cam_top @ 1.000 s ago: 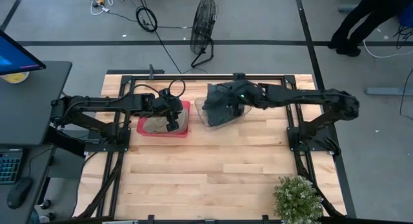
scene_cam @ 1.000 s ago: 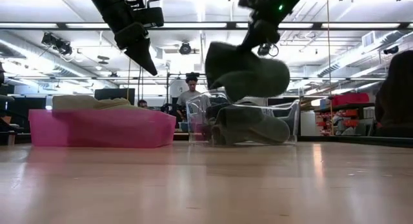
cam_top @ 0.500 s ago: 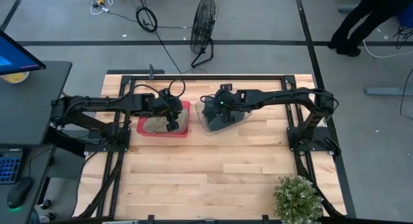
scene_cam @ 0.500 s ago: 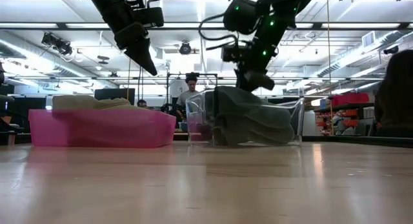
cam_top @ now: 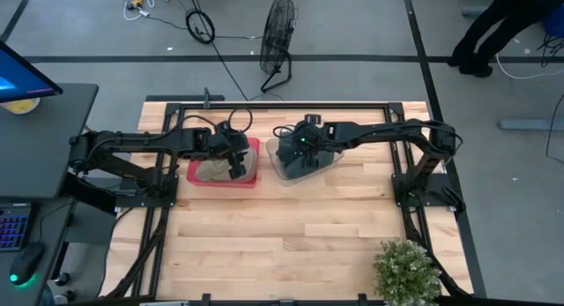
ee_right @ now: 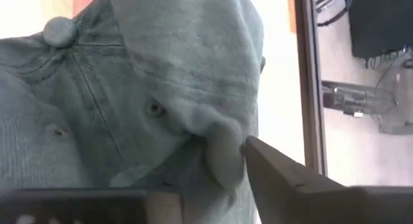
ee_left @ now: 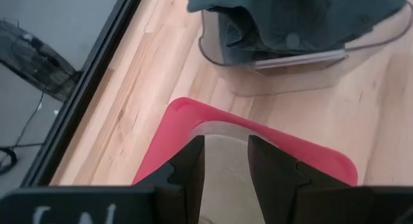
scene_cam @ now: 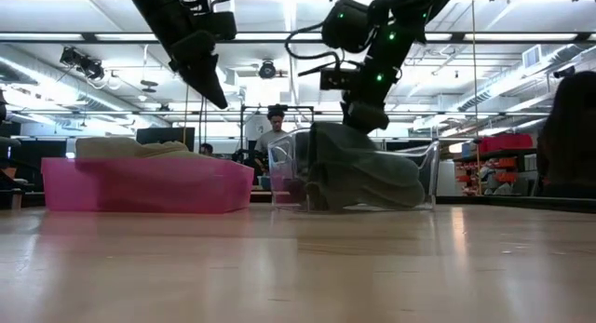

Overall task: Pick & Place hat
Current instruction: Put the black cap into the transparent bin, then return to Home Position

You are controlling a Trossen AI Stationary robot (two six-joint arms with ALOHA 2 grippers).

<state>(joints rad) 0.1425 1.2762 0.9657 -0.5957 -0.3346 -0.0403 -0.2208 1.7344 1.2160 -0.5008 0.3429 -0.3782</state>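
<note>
A dark grey-green hat (scene_cam: 372, 179) lies heaped in the clear container (cam_top: 330, 160) at the table's far middle; it also fills the right wrist view (ee_right: 97, 88). My right gripper (scene_cam: 363, 123) stands directly above it, fingers down in the cloth. To the left, a beige hat (scene_cam: 130, 148) rests in the pink bin (cam_top: 256, 147). My left gripper (ee_left: 226, 143) hangs open above that bin with nothing between its fingers. My right gripper comes at the dark hat from above. A fold of the hat's cloth (ee_right: 222, 156) lies against the inner side of its one visible finger (ee_right: 284, 175); cloth hides the other finger. The hat rests in the clear container, not lifted.
A black frame (cam_top: 176, 108) borders the tabletop. A floor fan (cam_top: 280, 33) stands beyond the far edge and a potted plant (cam_top: 405, 271) at the near right corner. Bare wood (cam_top: 282, 235) stretches across the near half. A person (scene_cam: 275, 127) stands in the room behind.
My right gripper has come down and toward the table's left with the dark hat. The hat, which hung partly above the container, now lies inside it.
</note>
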